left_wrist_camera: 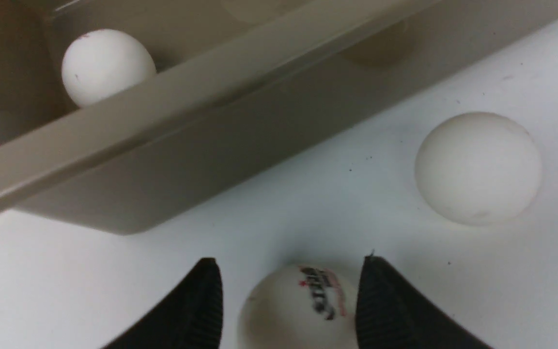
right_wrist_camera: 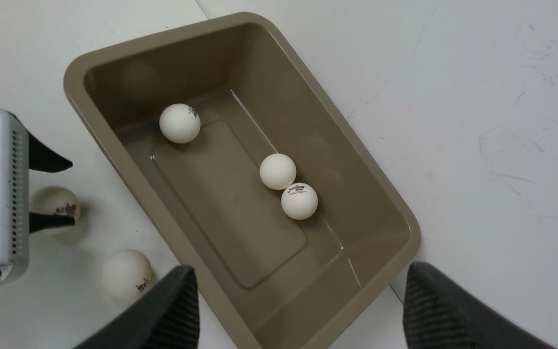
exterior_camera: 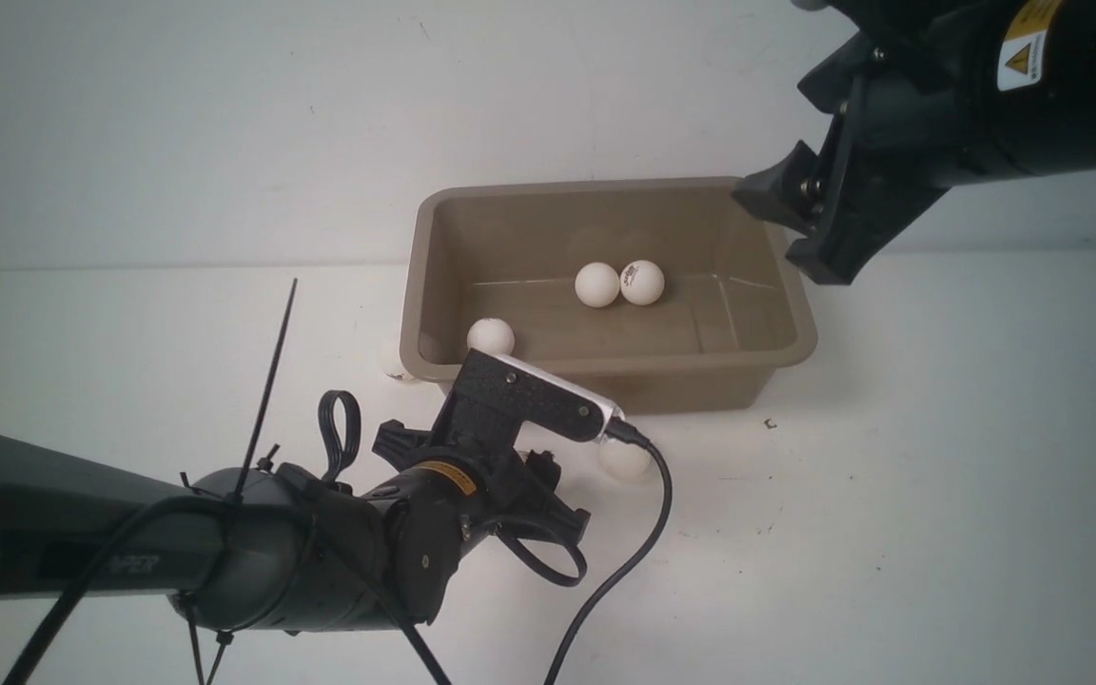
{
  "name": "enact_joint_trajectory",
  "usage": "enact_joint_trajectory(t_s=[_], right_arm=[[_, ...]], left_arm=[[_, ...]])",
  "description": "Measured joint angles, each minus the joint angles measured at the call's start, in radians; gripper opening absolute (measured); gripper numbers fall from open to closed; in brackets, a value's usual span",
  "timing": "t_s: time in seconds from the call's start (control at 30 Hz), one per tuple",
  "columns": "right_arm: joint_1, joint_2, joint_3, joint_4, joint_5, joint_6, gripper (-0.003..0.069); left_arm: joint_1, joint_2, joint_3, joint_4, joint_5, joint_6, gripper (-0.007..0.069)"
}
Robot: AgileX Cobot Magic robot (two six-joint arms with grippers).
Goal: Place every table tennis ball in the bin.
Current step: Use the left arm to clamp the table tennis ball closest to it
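On a white table (exterior_camera: 938, 476) against a pale wall (exterior_camera: 225, 114), three balls (right_wrist_camera: 277, 171) are lying in the bin (exterior_camera: 700, 385). The left gripper (left_wrist_camera: 289, 261) is straddling a fourth ball (left_wrist_camera: 298, 310) by the bin's near side, its grip unclear. The right gripper (right_wrist_camera: 301, 269) is hanging spread and empty over the rim, with bare table stretching rightward.

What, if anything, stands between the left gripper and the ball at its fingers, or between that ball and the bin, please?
Nothing visible separates the left gripper from the logo ball; its fingers flank it on the table. Toward the bin, only its near wall stands in the way, so the ball likely needs lifting over the rim.
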Motion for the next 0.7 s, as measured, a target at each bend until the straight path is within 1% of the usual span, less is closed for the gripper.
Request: enact_joint_trajectory(t_s=[0.03,0.13,0.53,0.63,0.7], right_arm=[[0.000,0.000,0.000,-0.006,0.000,0.000,0.0513],[0.000,0.000,0.000,-0.014,0.000,0.000,0.0513],[0.000,0.000,0.000,-0.024,0.000,0.000,0.0513],[0.000,0.000,0.000,-0.024,0.000,0.000,0.0513],[0.000,0.000,0.000,-0.024,0.000,0.000,0.0513]], left_arm=[[0.000,0.010,0.000,0.005,-0.007,0.000,0.0287],[0.000,0.015,-0.006,0.014,-0.027,-0.002,0.0248],[0.000,0.015,-0.006,0.019,-0.028,-0.002,0.0249],[0.000,0.015,-0.006,0.019,-0.031,-0.002,0.0232],[0.000,0.010,-0.006,0.020,-0.034,-0.002,0.0190]])
